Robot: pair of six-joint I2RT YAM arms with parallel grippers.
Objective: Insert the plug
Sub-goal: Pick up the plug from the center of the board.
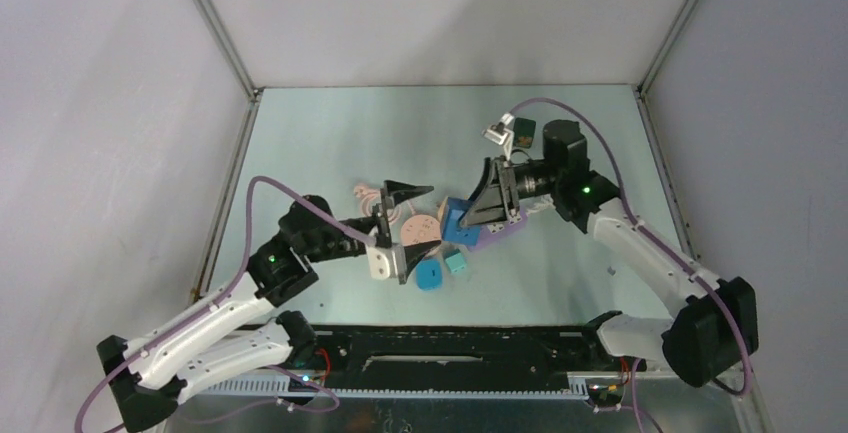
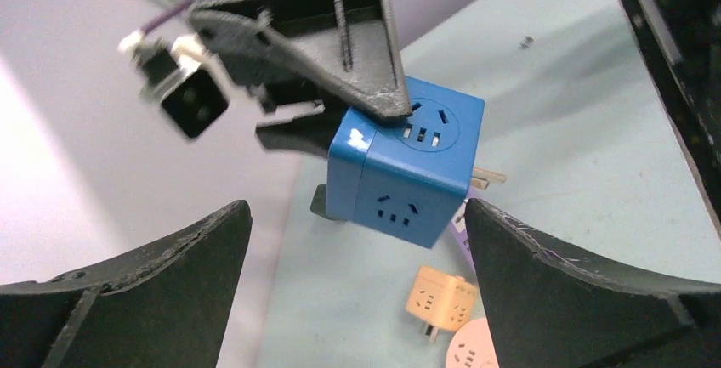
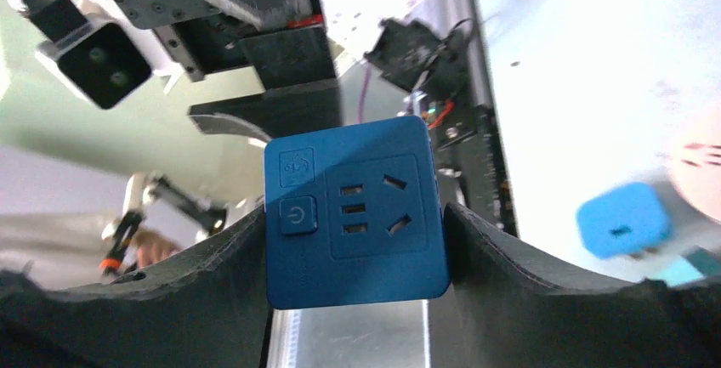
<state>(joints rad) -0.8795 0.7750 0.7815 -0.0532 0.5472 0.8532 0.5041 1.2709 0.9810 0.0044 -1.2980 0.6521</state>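
My right gripper (image 1: 478, 215) is shut on a blue socket cube (image 1: 460, 221) and holds it above the table. In the right wrist view (image 3: 353, 211) the cube sits between both fingers, with its power button and socket face towards the camera. In the left wrist view the cube (image 2: 408, 164) shows metal prongs (image 2: 485, 179) on its right side. My left gripper (image 1: 400, 228) is open and empty, just left of the cube. In its own view the gripper (image 2: 357, 291) frames the cube from below without touching it.
On the table under the grippers lie a pink round socket (image 1: 420, 226), a small orange socket cube (image 2: 438, 296), a blue plug adapter (image 1: 428, 274), a small teal piece (image 1: 457, 261) and a purple item (image 1: 503, 234). A pink cable (image 1: 368, 193) lies to the left.
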